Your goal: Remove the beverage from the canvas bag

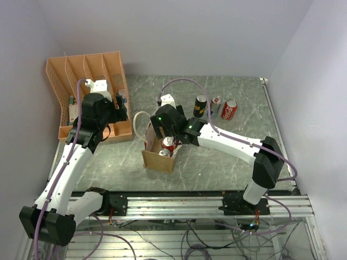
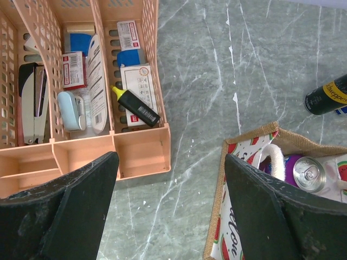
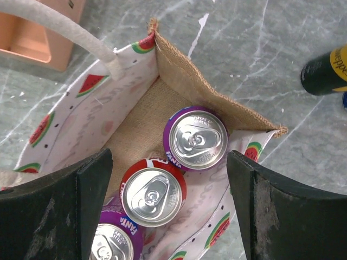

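The canvas bag (image 1: 158, 158) stands open near the table's middle, tan outside with a watermelon-print lining (image 3: 81, 108). Three beverage cans stand upright inside it: a purple Fanta (image 3: 198, 139), a red can (image 3: 153, 196) and a second purple Fanta (image 3: 111, 246). My right gripper (image 3: 168, 160) hangs open directly over the bag's mouth, a finger on each side of the cans, touching none. My left gripper (image 2: 171, 162) is open over the right end of the orange rack. One can top (image 2: 309, 173) shows in the left wrist view.
An orange slotted file rack (image 1: 89, 92) with office items stands at the back left. Behind the bag on the table are a black can (image 1: 201, 105), a red can (image 1: 229, 109) and another can (image 1: 216, 103). A cream rope handle (image 3: 65, 30) loops off the bag's left side.
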You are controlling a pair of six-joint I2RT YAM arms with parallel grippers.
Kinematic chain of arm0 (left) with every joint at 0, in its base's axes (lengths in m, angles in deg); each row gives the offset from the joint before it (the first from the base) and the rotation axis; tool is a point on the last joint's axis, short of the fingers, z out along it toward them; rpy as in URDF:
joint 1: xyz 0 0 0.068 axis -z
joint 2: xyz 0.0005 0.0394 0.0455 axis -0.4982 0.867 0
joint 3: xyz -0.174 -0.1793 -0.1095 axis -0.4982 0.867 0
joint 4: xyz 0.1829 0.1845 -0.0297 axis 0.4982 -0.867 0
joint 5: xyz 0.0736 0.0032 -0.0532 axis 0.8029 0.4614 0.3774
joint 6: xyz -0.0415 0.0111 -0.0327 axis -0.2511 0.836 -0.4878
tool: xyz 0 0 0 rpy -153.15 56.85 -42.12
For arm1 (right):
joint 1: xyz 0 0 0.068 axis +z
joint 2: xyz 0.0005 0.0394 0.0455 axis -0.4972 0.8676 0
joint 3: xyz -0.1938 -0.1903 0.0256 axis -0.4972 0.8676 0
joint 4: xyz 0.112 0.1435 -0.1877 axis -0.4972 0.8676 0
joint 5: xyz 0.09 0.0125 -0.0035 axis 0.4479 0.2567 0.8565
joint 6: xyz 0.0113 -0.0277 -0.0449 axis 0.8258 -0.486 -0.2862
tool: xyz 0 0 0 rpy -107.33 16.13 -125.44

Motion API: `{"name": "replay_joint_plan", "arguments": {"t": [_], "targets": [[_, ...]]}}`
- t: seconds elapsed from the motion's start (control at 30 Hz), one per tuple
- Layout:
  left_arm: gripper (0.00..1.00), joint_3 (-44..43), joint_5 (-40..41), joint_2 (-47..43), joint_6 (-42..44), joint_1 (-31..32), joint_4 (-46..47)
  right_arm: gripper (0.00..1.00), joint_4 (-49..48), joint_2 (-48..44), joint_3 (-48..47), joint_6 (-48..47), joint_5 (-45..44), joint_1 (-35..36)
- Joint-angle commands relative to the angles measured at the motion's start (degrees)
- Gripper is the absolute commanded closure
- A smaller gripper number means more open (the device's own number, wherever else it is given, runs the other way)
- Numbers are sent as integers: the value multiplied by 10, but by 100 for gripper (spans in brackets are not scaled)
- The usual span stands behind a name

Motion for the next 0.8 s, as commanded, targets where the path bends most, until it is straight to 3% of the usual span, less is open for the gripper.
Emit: {"name": "replay_joint_plan", "arguments": {"t": [0.0,0.2,0.77], "targets": [[10,-5,-1,-9,-6,-5,11,15,17,19,-16,35,-28,0],[11,-5,-6,-7,-7,-5,11,23,46,65,-45,50,-57,-4],[11,-4,-19,-9,-9,-5,12,20,162,169,-127,131,-138,-22]]}}
